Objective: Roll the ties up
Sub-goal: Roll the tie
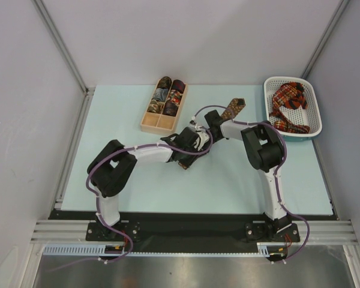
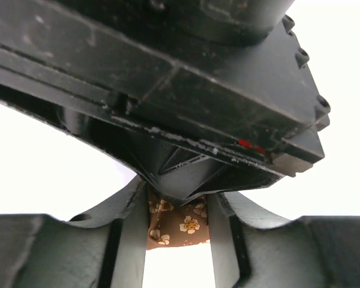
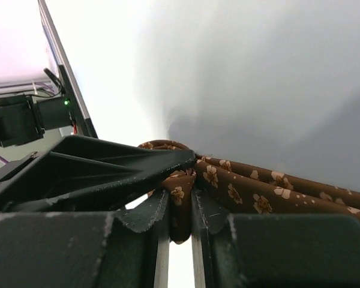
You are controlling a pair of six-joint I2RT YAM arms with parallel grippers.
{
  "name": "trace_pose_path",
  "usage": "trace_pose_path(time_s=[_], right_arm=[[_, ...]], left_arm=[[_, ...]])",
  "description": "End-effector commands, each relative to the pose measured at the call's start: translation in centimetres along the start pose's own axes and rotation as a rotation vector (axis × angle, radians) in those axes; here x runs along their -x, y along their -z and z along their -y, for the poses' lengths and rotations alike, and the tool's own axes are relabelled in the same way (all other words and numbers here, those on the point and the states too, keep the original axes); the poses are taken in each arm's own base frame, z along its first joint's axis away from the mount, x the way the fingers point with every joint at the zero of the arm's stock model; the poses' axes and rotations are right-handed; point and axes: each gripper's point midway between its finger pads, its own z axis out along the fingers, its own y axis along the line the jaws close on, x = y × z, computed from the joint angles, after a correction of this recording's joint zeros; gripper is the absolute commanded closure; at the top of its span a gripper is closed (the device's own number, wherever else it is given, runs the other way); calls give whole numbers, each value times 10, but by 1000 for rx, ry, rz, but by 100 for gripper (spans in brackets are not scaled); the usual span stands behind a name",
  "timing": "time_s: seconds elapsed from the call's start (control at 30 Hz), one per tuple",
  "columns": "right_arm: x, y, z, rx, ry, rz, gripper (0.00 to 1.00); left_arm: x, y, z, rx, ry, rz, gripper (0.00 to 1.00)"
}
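Left gripper (image 2: pixel 177 223), just front-right of the wooden box (image 1: pixel 149 125): fingers clamped on the brown tie (image 1: pixel 233 108). Right gripper (image 3: pixel 179 207) is right beside it, fingers pinching the same tie. The tie's free end lies flat right of the box, and red plaid ties (image 1: pixel 286 99) sit in the white basket (image 1: pixel 291 137) further right.

wooden divided box (image 1: pixel 151 124) and white basket (image 1: pixel 269 99) (far right) on pale table (image 1: pixel 228 180).

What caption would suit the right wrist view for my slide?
Right tool pinching the brown flowered tie, its fabric trailing off toward the right edge of the frame.
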Motion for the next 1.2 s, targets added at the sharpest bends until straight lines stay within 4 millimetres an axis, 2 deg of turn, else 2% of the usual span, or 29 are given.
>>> trace_pose_path(time_s=[0.0,0.1,0.3,0.37,0.47,0.53,0.7,0.8,0.93,1.03,1.17], right_arm=[[-3,4,18,-111,6,9,81],[4,13,19,-167,14,59,69],[12,22,15,-179,19,92,59],[14,23,16,-181,19,98,58],[12,22,16,-174,10,96,65],[11,21,16,-169,14,92,77],[2,8,13,-157,23,38,90],[-3,5,14,-151,20,16,92],[-10,1,11,-144,19,-6,94],[-13,-1,11,-144,20,-14,94],[-8,3,13,-151,14,2,89]], left_arm=[[-31,-4,9,-23,-6,-89,62],[-38,-4,10,-26,6,-106,63],[-47,-6,7,-20,29,-131,65],[-49,-6,5,-17,38,-135,65],[-48,-5,4,-16,40,-135,65],[-47,-4,3,-15,42,-132,65],[-38,-1,3,-12,43,-114,57],[-29,-1,2,-13,38,-97,48],[-23,-4,1,-10,25,-95,42],[-21,-8,1,-9,22,-97,42],[-31,-10,2,-16,21,-117,61]])
